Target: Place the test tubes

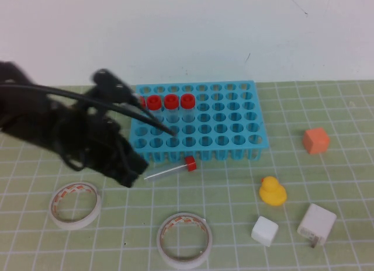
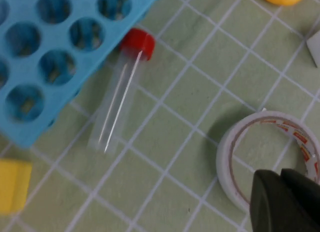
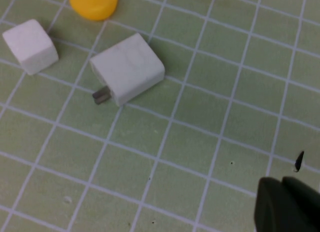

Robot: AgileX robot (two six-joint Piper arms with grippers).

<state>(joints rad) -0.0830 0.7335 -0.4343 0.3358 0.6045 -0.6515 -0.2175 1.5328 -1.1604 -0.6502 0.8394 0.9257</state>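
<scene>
We see the blue rack [image 1: 201,122] holding red-capped tubes [image 1: 170,101]; a loose tube [image 1: 169,170] lies just beside its front. Our left gripper [image 2: 282,192], closed and empty, hovers over a tape roll [image 2: 227,157] with unreadable red print; our right gripper [image 3: 282,202], likewise closed and empty, hangs near the white charger [image 3: 127,69]

The place looks like a laboratory test bench. A green mat [image 1: 327,183] with a white grid covers the table before a plain white wall [image 1: 204,31]. On the far side stands a blue test-tube rack [image 1: 260,122] holding red-capped tubes [image 1: 170,101]. Nearer lie unrelated props: two tape rolls [image 1: 74,205], a yellow toy [image 1: 272,191], a white cube [image 1: 265,230].
</scene>
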